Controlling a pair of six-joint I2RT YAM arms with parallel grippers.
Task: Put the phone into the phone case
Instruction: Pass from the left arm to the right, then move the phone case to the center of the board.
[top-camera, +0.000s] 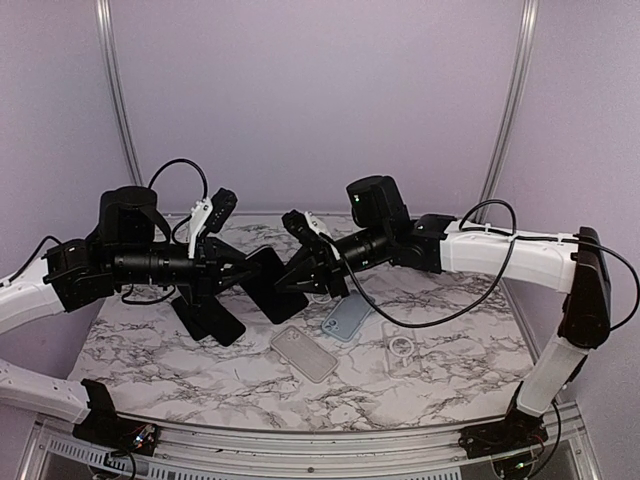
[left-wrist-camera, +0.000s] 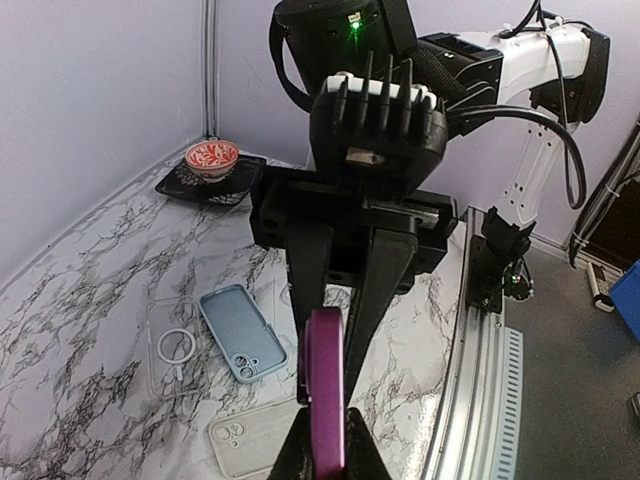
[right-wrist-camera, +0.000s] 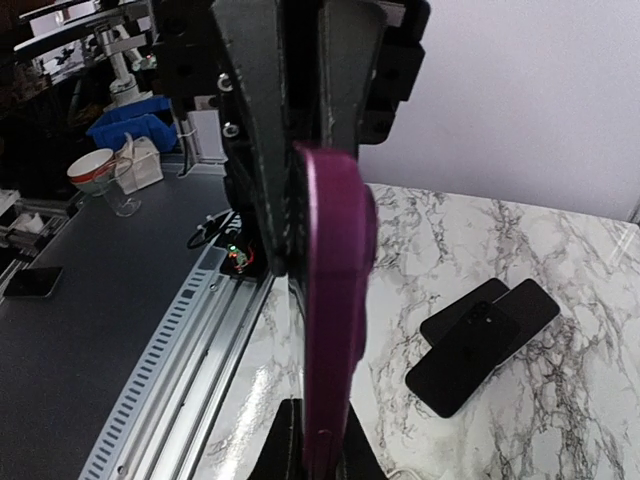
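Two pinches on purple-edged flat phone (top-camera: 268, 287): your left gripper (top-camera: 243, 277), right gripper (top-camera: 295, 272); beneath, marble-veined white tabletop (top-camera: 200, 365); lilac walls (top-camera: 320, 100).

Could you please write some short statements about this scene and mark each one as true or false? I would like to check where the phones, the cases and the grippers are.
1. The left gripper and the right gripper both clamp the purple item in the air. True.
2. Only one case lies on the table. False: there are three, a grey case, a blue case and a clear case.
3. Two dark phones lie on the marble, one overlapping the other. True.
4. The red bowl stands directly on the marble. False: it sits on a dark plate in the corner.
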